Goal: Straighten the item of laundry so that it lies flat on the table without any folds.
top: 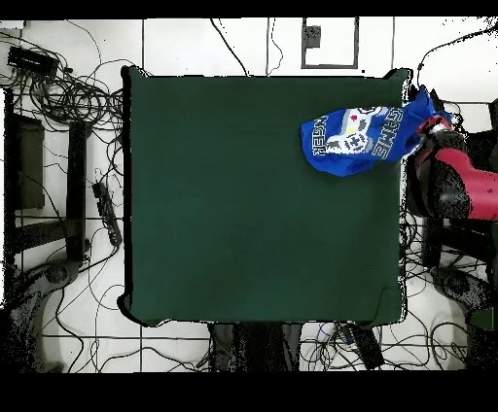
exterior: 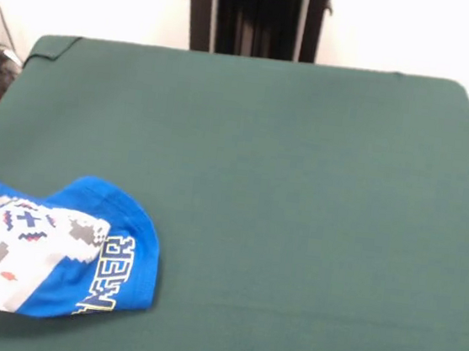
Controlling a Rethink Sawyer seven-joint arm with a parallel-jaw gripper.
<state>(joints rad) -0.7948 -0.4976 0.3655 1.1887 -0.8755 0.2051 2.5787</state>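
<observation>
— One shirt (exterior: 49,243), bunched at the desk's (exterior: 283,198) seven o'clock in the front view, hanging off the edge. Nothing is flattened yet, I judge.
— All the spreading is left, then. Any containers?
— None. Only the pedestal (exterior: 257,13) at twelve.
— And the tool?
— Out of sight in the front view, but the overhead view shows it closed on the shirt.

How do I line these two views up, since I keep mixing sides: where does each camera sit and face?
Front view: across the table, facing the robot; only its black pedestal shows.
Overhead view: above the table, looking straight down; red and black arm at the right edge.
Shared: green table and crumpled blue T-shirt, turned half round.
</observation>
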